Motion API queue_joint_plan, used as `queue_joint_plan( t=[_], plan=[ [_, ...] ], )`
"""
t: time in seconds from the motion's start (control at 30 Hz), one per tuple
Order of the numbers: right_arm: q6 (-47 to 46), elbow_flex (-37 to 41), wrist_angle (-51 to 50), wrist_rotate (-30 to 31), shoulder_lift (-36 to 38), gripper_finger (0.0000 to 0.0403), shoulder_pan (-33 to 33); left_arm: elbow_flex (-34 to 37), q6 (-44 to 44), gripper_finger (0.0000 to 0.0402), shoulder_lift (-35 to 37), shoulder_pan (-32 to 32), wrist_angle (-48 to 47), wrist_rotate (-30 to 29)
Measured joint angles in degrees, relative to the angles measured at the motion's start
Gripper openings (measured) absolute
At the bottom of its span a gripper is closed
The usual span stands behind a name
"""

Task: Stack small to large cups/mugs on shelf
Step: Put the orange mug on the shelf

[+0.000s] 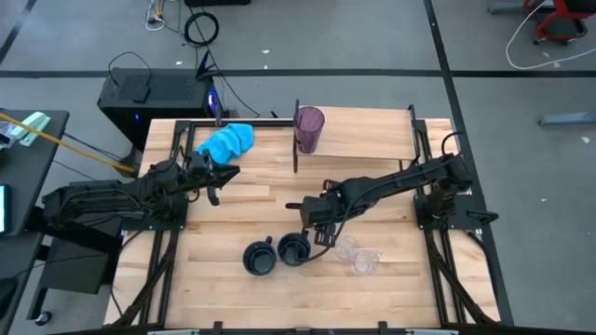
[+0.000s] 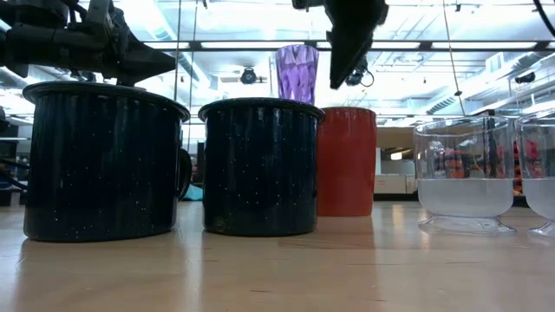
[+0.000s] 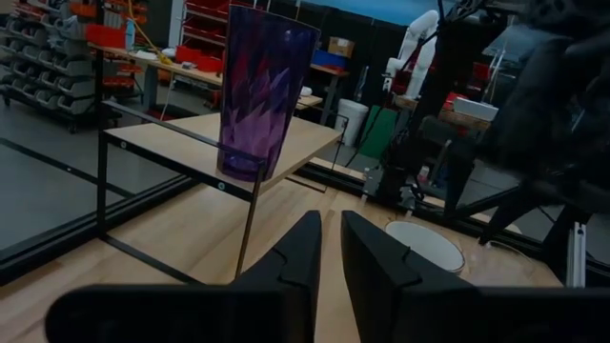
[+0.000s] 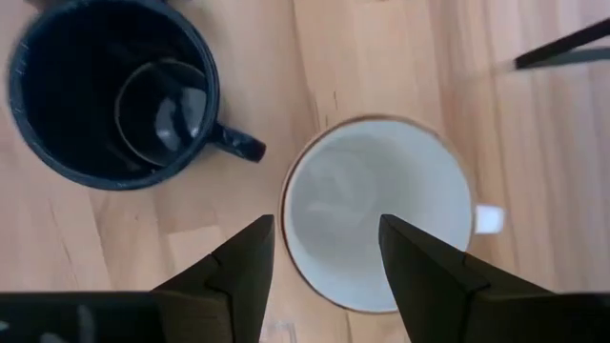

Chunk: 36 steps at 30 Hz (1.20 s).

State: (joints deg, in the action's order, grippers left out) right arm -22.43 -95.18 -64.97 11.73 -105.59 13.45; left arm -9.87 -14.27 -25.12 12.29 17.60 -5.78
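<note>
the right gripper [image 4: 319, 276] is hanging over the orange mug [image 4: 376, 214], fingers apart and straddling its near rim, one tip over the white inside and the other outside the wall, not yet touching as far as the right wrist view shows. in the high view this gripper [image 1: 312, 221] is sitting at centre frame, just above the two dark navy mugs [image 1: 277, 253] and to the left of the two small clear cups [image 1: 355, 254] in the lower middle. to do this step well, it is probably best to be lowering straight down until the rim wall is well between the fingers, closing on a stretch away from the handle at the right of the wrist picture, and lifting without tilting so the neighbouring navy mug [image 4: 110, 90] is not being knocked. the purple tumbler [image 1: 309, 129] is already standing on the shelf [image 1: 372, 121] at upper centre. the left gripper [image 1: 216, 177] is waiting at the left, near the blue cloth [image 1: 226, 141], fingers nearly together. no brand, label or writing is readable on any cup.
</note>
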Motion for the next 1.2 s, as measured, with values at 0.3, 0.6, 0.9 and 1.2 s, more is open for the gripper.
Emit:
queue_joint_plan(
  t=[0.3,0.6,0.9,1.2],
  plan=[
    [1.4,5.9,4.7,-0.3,0.3,0.0198,-0.2,0.0,0.0,0.0048,0.0,0.0,0.0,0.0],
    [2.7,6.6,7.1,-0.4,0.3,0.0194,-0.2,0.0,-0.1,0.0041,0.0,0.0,-0.5,0.0],
    [2.1,6.6,8.1,-1.1,0.3,0.0194,-0.2,0.0,-0.1,0.0045,0.0,0.0,-0.8,0.0],
    [1.6,9.9,9.6,-1.1,0.2,0.0194,-0.2,0.0,-0.1,0.004,0.0,0.0,-0.8,0.0]
  ],
)
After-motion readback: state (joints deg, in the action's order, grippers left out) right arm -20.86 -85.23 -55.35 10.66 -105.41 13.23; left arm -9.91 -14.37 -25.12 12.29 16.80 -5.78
